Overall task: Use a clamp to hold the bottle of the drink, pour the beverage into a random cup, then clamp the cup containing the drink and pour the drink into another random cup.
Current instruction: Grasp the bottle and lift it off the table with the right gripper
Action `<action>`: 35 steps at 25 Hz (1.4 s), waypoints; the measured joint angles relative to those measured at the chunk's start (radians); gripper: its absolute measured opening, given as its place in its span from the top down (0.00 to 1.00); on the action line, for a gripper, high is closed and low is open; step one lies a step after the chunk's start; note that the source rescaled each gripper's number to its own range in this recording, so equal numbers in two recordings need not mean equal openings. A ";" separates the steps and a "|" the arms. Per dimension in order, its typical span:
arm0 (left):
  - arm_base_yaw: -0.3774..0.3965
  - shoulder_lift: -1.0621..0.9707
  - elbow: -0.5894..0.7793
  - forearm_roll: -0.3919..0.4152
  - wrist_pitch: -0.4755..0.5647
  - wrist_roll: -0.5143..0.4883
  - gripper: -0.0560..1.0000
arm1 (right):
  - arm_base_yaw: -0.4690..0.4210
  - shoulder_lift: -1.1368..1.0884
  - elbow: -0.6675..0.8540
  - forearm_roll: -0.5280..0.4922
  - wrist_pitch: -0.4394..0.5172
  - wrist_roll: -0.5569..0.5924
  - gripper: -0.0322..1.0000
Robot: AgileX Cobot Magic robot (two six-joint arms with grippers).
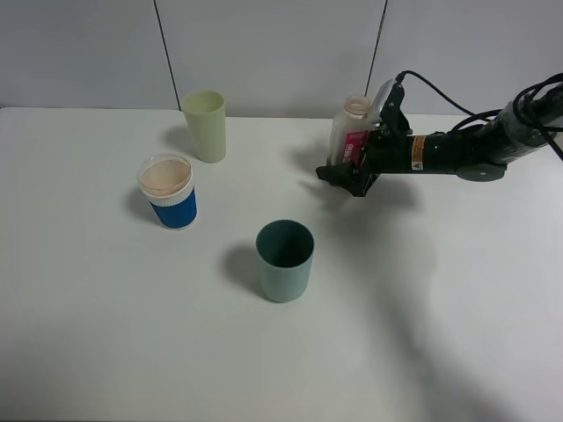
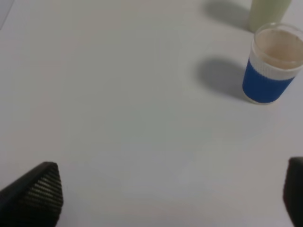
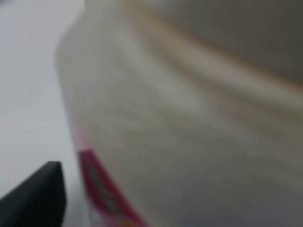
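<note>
**Right jaws flank the bottle, beyond and to the right of the teal tumbler**

The teal tumbler (image 1: pixel 284 274) stands upright near the middle of the white worktop (image 1: pixel 114 343), with its mouth open. Its inside is dark, and whether it holds any liquid cannot be made out.

In the exterior high view the bottle (image 1: pixel 350 130) stands beyond the teal tumbler and to its right, well apart from it. The bottle is upright on the worktop, with its wide neck uncapped and its pink-magenta label facing the front.

The right gripper (image 1: pixel 343 180) reaches in from farther right of the tumbler and sits low against the bottle's body. Its jaws lie to either side of the bottle. Behind them the arm carries an orange wrist band (image 1: pixel 420 151) and black cables (image 1: pixel 440 92).

In the right wrist view the bottle (image 3: pixel 189 118) fills almost the whole picture and is blurred. A strip of pink label shows next to one black fingertip (image 3: pixel 35 198). Whether the jaws are pressing on the bottle or only bracketing it cannot be told.

The blue cup with a white rim (image 1: pixel 173 209) stands to the left of the teal tumbler and a little farther back. Its inside looks pale brownish. The pale yellow-green tumbler (image 1: pixel 205 127) stands farther back again on that same left side.

The left gripper (image 2: pixel 165 194) does not appear in the exterior high view, so its place relative to the teal tumbler cannot be told. Its own camera shows its jaws released and spread wide above bare worktop. The blue cup (image 2: pixel 265 82) and the foot of the pale yellow-green tumbler (image 2: pixel 267 14) stand ahead of it.
</note>
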 joint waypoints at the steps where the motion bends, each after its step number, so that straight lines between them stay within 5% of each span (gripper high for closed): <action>1: 0.000 0.000 0.000 0.000 0.000 0.000 0.21 | 0.000 0.000 0.000 0.000 0.000 0.000 0.45; 5: 0.000 0.000 0.000 0.000 0.000 0.000 0.21 | 0.000 0.000 -0.001 0.000 -0.005 0.000 0.60; 15: 0.000 0.000 0.000 0.000 0.000 0.000 0.21 | 0.000 0.000 -0.001 0.027 0.012 0.001 0.60; 22: 0.000 0.000 0.000 0.000 0.000 0.000 0.21 | 0.008 0.000 -0.001 0.164 0.053 0.002 0.61; 23: 0.000 0.000 0.000 0.000 0.000 0.000 0.21 | 0.012 0.000 -0.001 0.186 0.051 0.008 0.65; 24: 0.000 0.000 0.000 0.000 0.000 0.000 0.21 | 0.017 -0.001 -0.001 0.195 0.052 0.010 0.86; 25: 0.000 0.000 0.000 0.000 0.000 0.000 0.21 | 0.020 -0.002 -0.001 0.209 0.056 0.020 0.97; 35: 0.000 0.000 0.000 0.000 0.000 0.000 0.21 | 0.090 -0.056 -0.001 0.300 0.087 0.045 0.93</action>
